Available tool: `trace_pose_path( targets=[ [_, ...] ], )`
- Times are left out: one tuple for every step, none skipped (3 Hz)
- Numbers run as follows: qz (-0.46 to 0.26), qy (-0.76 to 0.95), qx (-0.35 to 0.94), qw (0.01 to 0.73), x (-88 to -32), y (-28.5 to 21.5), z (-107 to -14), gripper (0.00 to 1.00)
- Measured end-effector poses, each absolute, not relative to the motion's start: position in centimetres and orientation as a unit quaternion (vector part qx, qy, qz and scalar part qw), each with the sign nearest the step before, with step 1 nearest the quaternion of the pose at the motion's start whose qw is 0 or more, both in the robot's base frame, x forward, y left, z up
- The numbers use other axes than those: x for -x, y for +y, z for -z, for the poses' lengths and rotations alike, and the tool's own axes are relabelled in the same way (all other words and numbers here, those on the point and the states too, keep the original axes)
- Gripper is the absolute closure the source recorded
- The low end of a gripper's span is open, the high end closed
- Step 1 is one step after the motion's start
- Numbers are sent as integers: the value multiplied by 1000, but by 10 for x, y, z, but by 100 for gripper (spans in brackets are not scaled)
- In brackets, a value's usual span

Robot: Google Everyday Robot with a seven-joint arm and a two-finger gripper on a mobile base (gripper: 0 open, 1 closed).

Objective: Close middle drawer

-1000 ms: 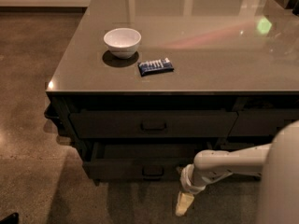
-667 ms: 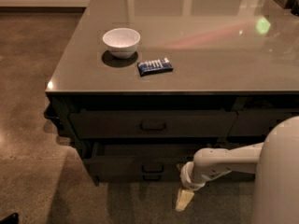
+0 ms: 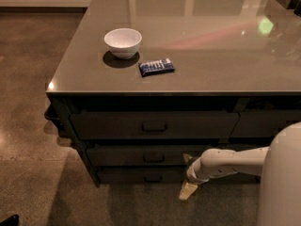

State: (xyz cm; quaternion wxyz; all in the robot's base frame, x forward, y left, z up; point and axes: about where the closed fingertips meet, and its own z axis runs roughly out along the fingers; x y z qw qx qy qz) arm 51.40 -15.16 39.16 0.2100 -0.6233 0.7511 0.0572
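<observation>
Middle drawer (image 3: 122,155) runs left-right; end effector (image 3: 188,186) below

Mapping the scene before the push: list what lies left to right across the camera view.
White bowl → blue snack packet → claw, low, just right of the middle drawer handle → robot's white body.

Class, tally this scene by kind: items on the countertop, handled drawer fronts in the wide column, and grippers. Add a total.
Bowl: 1
Snack packet: 1
Handled drawer fronts: 3 (top drawer, middle drawer, bottom drawer)
Gripper, low before the drawers, right of the middle drawer's handle: 1
Total: 6
</observation>
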Motion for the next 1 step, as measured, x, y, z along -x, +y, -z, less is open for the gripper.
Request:
trace_pose_path(
  targets=[
    [-46,753,611,240,-522,-160,-386,0]
  ],
)
